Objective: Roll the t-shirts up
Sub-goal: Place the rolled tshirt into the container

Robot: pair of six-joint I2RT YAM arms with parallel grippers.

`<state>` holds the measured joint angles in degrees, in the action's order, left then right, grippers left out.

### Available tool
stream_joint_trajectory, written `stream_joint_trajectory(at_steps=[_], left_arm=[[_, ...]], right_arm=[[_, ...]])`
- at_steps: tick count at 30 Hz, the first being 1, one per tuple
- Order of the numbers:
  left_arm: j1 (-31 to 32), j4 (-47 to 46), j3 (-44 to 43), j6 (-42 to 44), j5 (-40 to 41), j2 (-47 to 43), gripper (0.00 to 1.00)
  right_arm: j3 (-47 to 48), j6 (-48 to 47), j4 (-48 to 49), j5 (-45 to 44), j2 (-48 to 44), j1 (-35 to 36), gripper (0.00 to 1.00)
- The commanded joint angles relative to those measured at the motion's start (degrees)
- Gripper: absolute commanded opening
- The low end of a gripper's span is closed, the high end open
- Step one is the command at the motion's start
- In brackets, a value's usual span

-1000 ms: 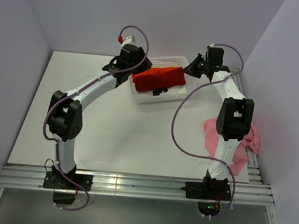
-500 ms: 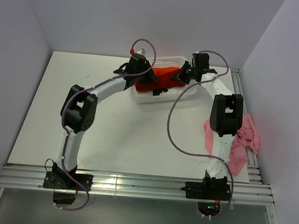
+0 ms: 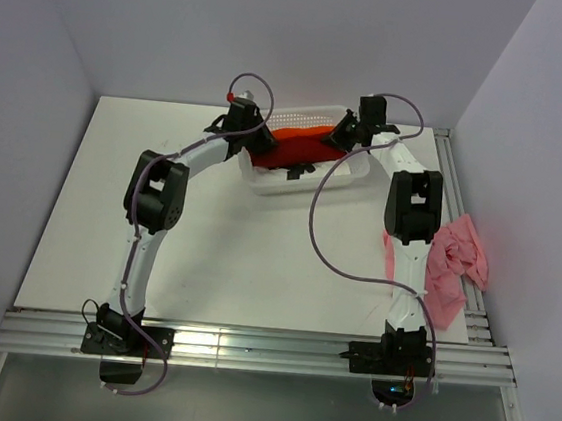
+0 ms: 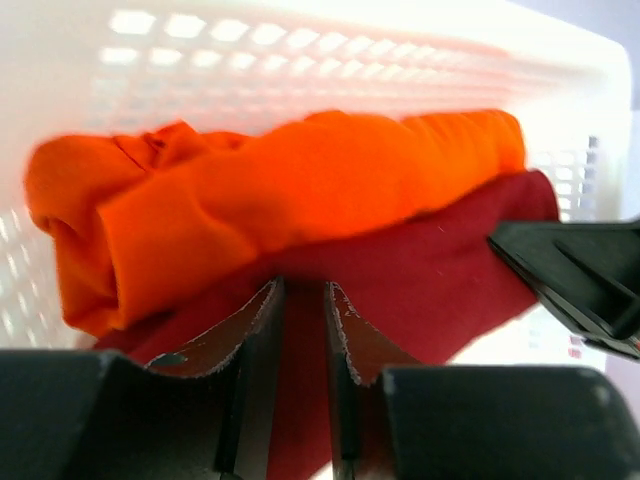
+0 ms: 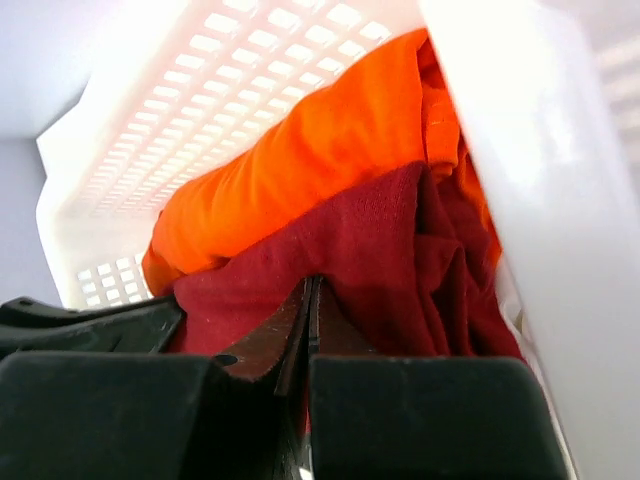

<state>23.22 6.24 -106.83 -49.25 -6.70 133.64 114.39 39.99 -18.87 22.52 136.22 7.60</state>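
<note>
Dark red cotton t-shirt fills the narrow slot of the left gripper, which is clamped on a fold of it. The right gripper is pressed fully closed with its tips against the same shirt. Whether it pinches any cloth I cannot tell. Just beyond both grippers, a rolled bright orange t-shirt lies on top, hemmed in by the white plastic lattice basket. Nearer me and to the right of the right gripper, a crumpled pale pink t-shirt lies on the white table.
</note>
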Motion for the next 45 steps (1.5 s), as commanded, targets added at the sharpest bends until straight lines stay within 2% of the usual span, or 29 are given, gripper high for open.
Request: stream_joint_trajectory(at_steps=[1, 7, 11, 14, 15, 17, 18, 20, 24, 31, 35, 38, 40, 41, 42, 45], left_arm=[[-0.5, 0.8, -3.1, 0.6, 0.0, 3.0, 0.28], [-0.5, 0.0, -3.0, 1.2, -0.2, 1.2, 0.29], [-0.4, 1.2, -4.8, 2.3, -0.2, -1.0, 0.32], [-0.3, 2.2, -6.6, 3.0, -0.6, -3.0, 0.42], [-0.1, 2.9, -7.3, 3.9, -0.3, -4.0, 0.48], [0.2, 3.6, -8.0, 5.0, 0.6, -5.5, 0.54], [0.3, 3.4, -7.1, 5.1, 0.9, -7.7, 0.59], [0.3, 2.7, -5.7, 5.6, 1.2, -10.1, 0.63], [0.5, 1.1, 0.1, 5.5, 0.7, -17.0, 0.67], [1.5, 0.2, 6.3, 5.6, 0.1, -21.2, 0.67], [1.1, -0.4, 12.1, 6.5, 2.2, -26.8, 0.68], [0.4, 0.6, 16.5, 8.4, 4.9, -30.4, 0.70], [-0.1, 1.4, 20.1, 9.5, 6.4, -34.6, 0.79], [-0.3, 2.1, 21.5, 10.4, 10.5, -36.1, 0.84], [-0.4, 2.0, 24.7, 10.8, 11.9, -39.0, 0.92], [-2.1, 0.5, 30.8, 10.4, 11.3, -42.9, 0.98]], right_arm=[[2.3, -0.4, -2.6, -4.2, 1.2, -0.6, 0.00], [0.0, -1.2, -2.1, -6.4, -2.2, -0.7, 0.00], [2.5, -1.8, -3.3, -7.1, -4.3, -0.8, 0.00], [4.2, -2.7, -4.2, -6.9, -6.3, -0.9, 0.00], [3.9, -2.9, -3.9, -6.4, -7.2, -0.8, 0.04], [1.6, -3.9, -2.4, -5.6, -10.3, -0.8, 0.11], [0.4, -4.1, -0.7, -5.0, -11.5, -0.9, 0.20], [-2.1, -5.0, -0.1, -4.6, -14.5, -0.7, 0.27], [-4.7, -5.8, -0.2, -0.9, -17.1, -0.5, 0.28], [-12.4, -3.5, 5.7, 4.2, -18.0, 1.5, 0.24], [-13.8, -2.9, 6.9, 5.4, -15.9, 2.2, 0.23], [-18.0, -3.2, 10.3, 5.9, -18.0, 2.9, 0.23], [-20.2, -4.9, 11.8, 6.8, -19.9, 3.9, 0.24], [-20.6, -5.6, 11.7, 7.0, -20.6, 4.4, 0.24], [-20.9, -7.4, 11.1, 7.3, -21.1, 5.3, 0.25], [-22.4, -11.1, 9.7, 6.8, -23.6, 7.3, 0.31]])
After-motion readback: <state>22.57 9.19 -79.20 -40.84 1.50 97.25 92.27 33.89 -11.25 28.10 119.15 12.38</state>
